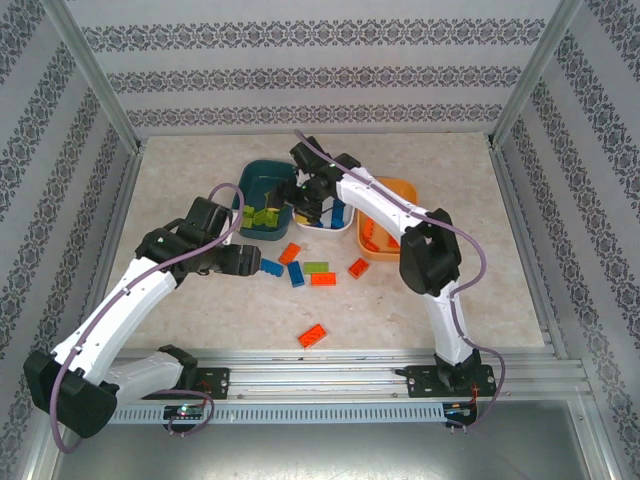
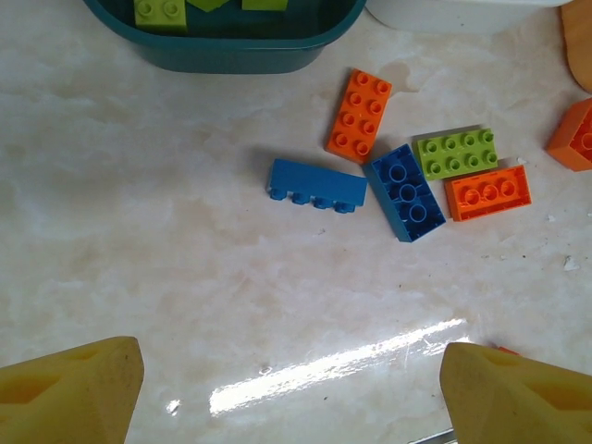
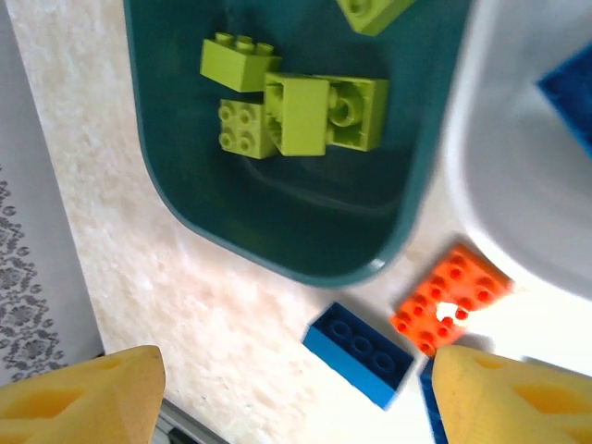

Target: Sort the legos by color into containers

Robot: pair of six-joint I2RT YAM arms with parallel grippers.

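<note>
place: robot lab test cell | evidence: aluminium frame (image 1: 95, 78), patterned wall panels (image 1: 320, 75), marble-look tabletop (image 1: 400, 320)

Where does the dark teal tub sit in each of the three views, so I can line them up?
Top external: the dark teal rounded plastic tub sits left of centre, far side of the table.
Left wrist: tub along the top edge, left of middle.
Right wrist: tub upper middle, holding lime green bricks.
Shared landmark: the flat orange studded brick just off the tub's near corner.
</note>
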